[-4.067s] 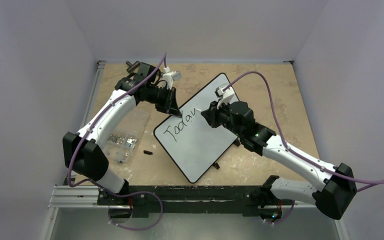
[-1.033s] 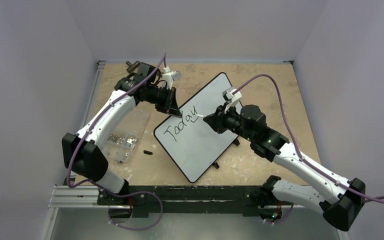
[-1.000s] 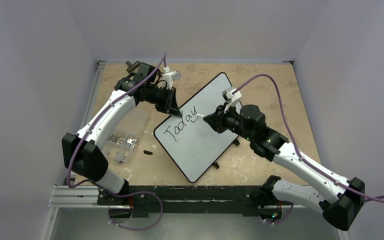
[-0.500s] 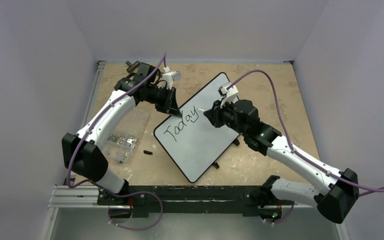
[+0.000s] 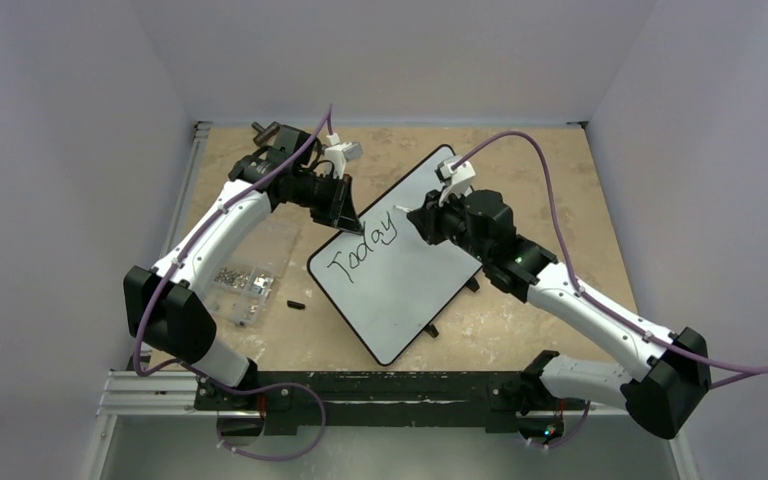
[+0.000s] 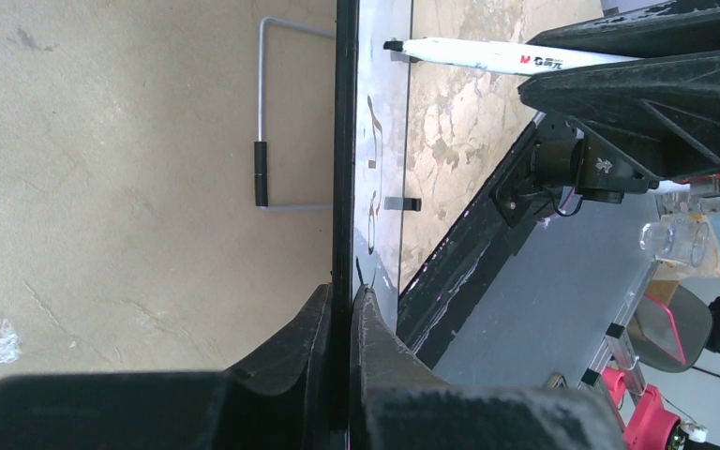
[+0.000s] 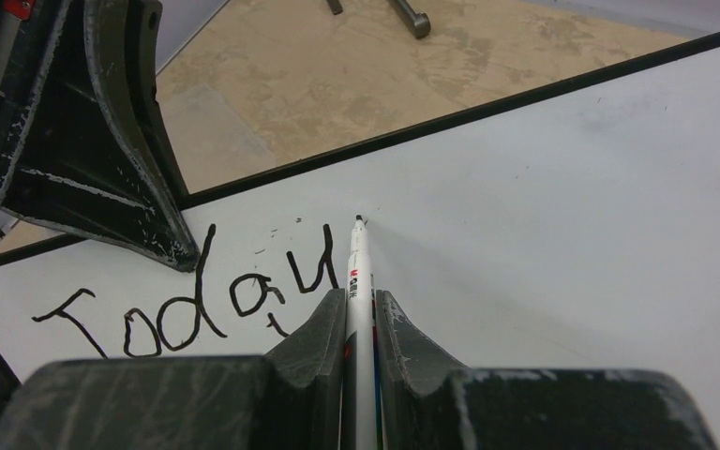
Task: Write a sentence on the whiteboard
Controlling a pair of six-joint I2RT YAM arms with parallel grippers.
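only thin black "today" (image 7: 197, 309) on whiteboard (image 7: 572, 206) (left fingers (image 6: 317, 339) tight on its rim (image 6: 342, 187), right fingers (image 7: 323, 335) tight on marker (image 7: 356, 272))

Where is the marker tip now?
Right wrist view: the marker, in the right tool, has its tip just right of "Today" on the whiteboard.

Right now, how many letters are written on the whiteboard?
5, in one slanted row on the whiteboard: T by its left corner, then o, d, a, y, ending beside the marker tip. None seems hidden.

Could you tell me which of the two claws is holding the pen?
The right claw grips the pen; the left claw clamps the whiteboard by its rim instead.
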